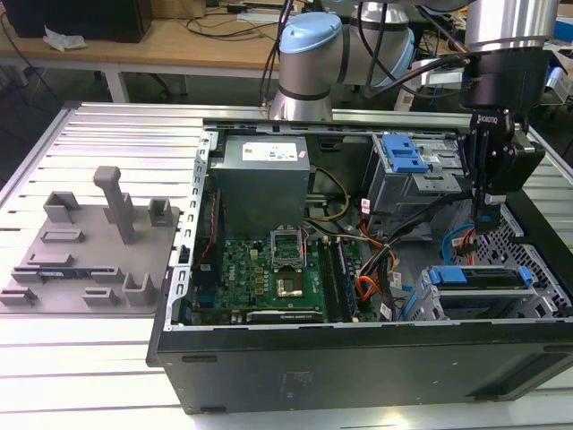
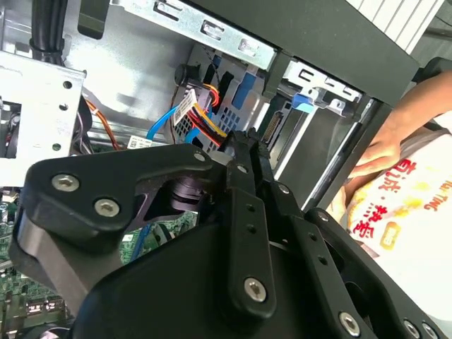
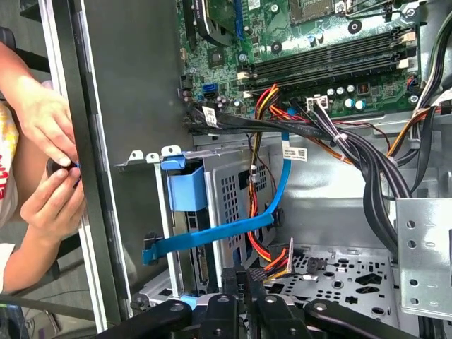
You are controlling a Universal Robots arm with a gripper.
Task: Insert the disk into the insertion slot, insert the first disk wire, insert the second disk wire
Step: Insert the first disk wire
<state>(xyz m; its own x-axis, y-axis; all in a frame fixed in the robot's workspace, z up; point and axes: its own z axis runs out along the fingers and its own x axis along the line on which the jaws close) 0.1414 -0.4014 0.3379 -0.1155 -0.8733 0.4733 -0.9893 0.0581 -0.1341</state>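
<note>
Disk (image 1: 474,276) sits flat inside the drive cage (image 1: 421,300), a grey sheet-metal box with punched round holes at the near corner of the open computer case (image 1: 358,358), on the exterior view's right. Its bright blue plastic frame shows along the cage's top edge. The case is black painted metal and lies on its side on a ribbed aluminium tabletop (image 1: 89,358).

In the first wrist view, the light-blue cable (image 3: 212,233), thin and flat like a ribbon, runs down from the green circuit board (image 3: 332,49). It bends across the perforated cage wall and ends in a small light-blue plug right against the case's side wall.

The black end effector (image 3: 256,279) reaches down into the case just beside the cage. Its narrow fingers are pressed together on the small black plug of the orange wire (image 3: 265,258). That wire is bundled with red and yellow strands and rises in a loose curve from the fingertips.

In the second wrist view the same coloured strands meet the fingertips in front of the cage. A person's hands (image 3: 42,127) rest just outside the case wall.

A moulded grey plastic plate (image 1: 89,242) with upright blocks lies on the tabletop, well apart from the arm.
</note>
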